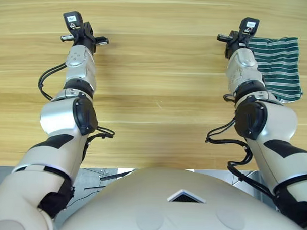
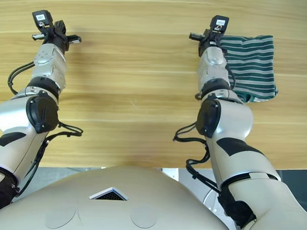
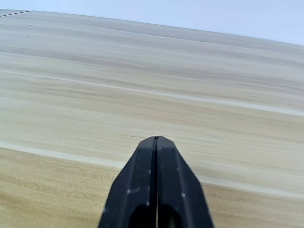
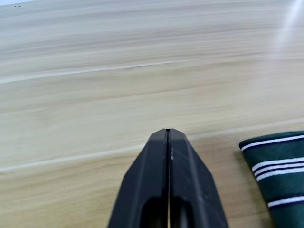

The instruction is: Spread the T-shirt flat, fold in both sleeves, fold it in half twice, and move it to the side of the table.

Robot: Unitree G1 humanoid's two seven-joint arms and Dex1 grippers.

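Note:
The T-shirt (image 1: 279,66), dark green with white stripes, lies folded into a small rectangle at the right side of the wooden table (image 1: 159,85); its corner shows as the T-shirt (image 4: 278,171) in the right wrist view. My right gripper (image 4: 167,135) is shut with nothing in it, hovering just left of the folded shirt, apart from it. My left gripper (image 3: 156,142) is shut and empty, held over bare wood at the far left. Both arms reach forward, the right gripper (image 1: 246,27) and left gripper (image 1: 73,22) at about the same depth.
The table's near edge (image 1: 156,168) runs close to my torso. Bare wood stretches between the two arms and beyond them to the far edge (image 3: 190,31).

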